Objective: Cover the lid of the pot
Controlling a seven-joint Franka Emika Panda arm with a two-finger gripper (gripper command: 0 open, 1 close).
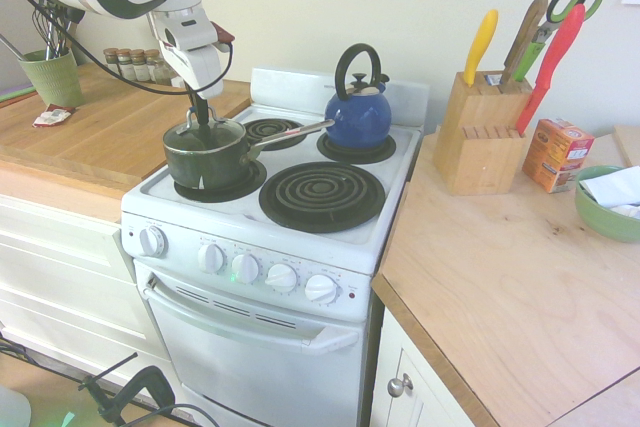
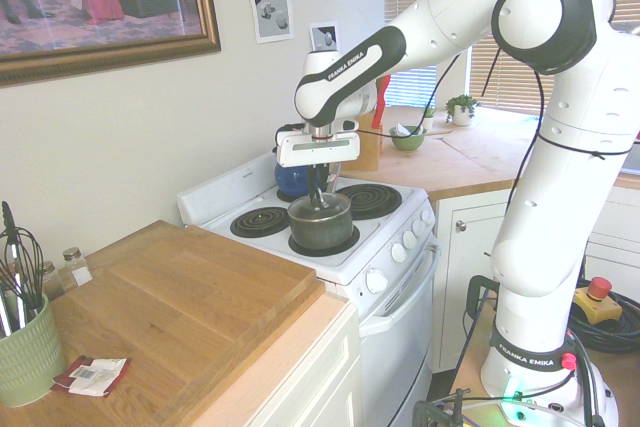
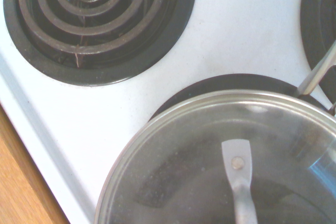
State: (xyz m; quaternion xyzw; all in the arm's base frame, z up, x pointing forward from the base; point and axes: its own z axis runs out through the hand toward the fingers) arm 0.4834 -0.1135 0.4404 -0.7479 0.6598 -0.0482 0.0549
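Observation:
The dark green pot [image 1: 205, 165] stands on the stove's front left burner, and its long silver handle [image 1: 296, 132] points toward the kettle. The glass lid [image 1: 226, 131] lies level at the pot's rim. My gripper [image 1: 201, 119] comes straight down over the middle of the lid and is shut on the lid's small metal handle. From the other side, the gripper [image 2: 317, 191] stands right above the lid [image 2: 326, 209] and the pot [image 2: 322, 229]. The wrist view shows the lid [image 3: 184, 171] close up, with its metal rim and the dark pot beneath the glass.
A blue kettle [image 1: 358, 117] sits on the back right burner, close to the tip of the pot's handle. The front right burner [image 1: 322, 195] is bare. A knife block [image 1: 480, 137], an orange box [image 1: 556, 152] and a green bowl [image 1: 605, 212] stand on the right counter. A green utensil cup [image 1: 52, 77] stands on the left counter.

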